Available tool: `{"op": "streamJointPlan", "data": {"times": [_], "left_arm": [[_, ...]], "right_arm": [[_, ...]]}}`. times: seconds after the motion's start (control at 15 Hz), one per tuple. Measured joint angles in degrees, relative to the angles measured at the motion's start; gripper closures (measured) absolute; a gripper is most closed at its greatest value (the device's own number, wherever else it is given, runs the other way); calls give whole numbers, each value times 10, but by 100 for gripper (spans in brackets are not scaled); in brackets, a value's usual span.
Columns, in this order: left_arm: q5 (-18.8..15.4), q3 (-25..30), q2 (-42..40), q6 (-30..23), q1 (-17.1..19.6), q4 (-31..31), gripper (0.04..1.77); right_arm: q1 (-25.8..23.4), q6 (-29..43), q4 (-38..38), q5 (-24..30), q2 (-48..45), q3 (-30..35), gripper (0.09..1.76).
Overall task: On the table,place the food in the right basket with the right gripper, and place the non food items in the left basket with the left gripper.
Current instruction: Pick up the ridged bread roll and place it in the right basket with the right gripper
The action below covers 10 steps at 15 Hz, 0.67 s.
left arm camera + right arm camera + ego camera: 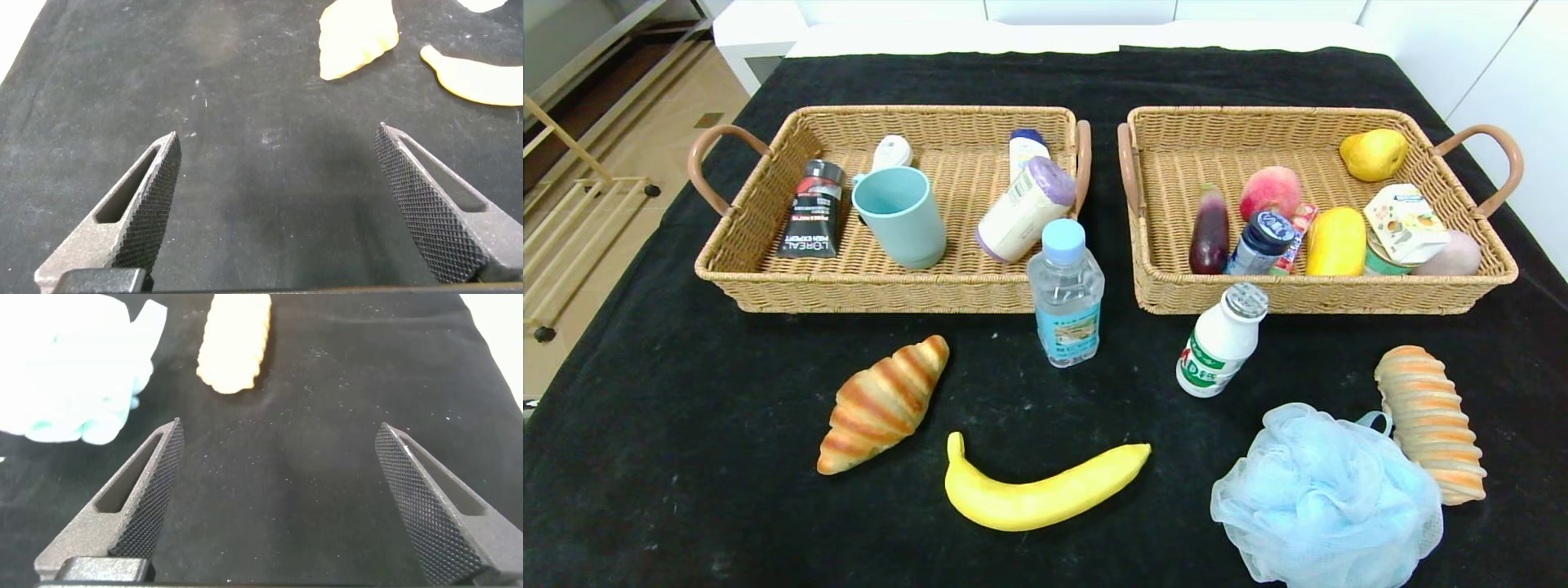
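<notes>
On the black cloth in front of the baskets lie a croissant [882, 403], a banana [1039, 487], a clear water bottle [1065, 294], a white drink bottle [1219, 341], a blue bath pouf [1327, 496] and a striped bread roll [1431, 420]. The left basket [727, 269] holds non-food items; the right basket [1494, 273] holds food. Neither gripper shows in the head view. My left gripper [278, 140] is open and empty over bare cloth, short of the croissant [357, 37] and banana [474, 77]. My right gripper [278, 434] is open and empty, short of the pouf [73, 363] and roll [235, 339].
The left basket holds a teal cup [901, 216], a black tube [810, 209] and lotion bottles [1024, 209]. The right basket holds an eggplant [1210, 230], peach [1270, 192], pear [1374, 153], mango [1335, 241] and packets. The table edge is on the left.
</notes>
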Motion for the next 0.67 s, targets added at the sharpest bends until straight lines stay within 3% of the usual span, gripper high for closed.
{"op": "streamJointPlan", "data": {"times": [0.2, 0.33, 0.67], "left_arm": [[-3, -2, 0, -12, 0, -26, 9], [-23, -30, 5, -33, 0, -34, 9], [-135, -107, 75, -35, -1, -41, 9]], "right_arm": [[0, 3, 2, -2, 0, 0, 14], [0, 6, 7, -5, 0, 0, 14], [6, 20, 8, 53, 71, -103, 14]]}}
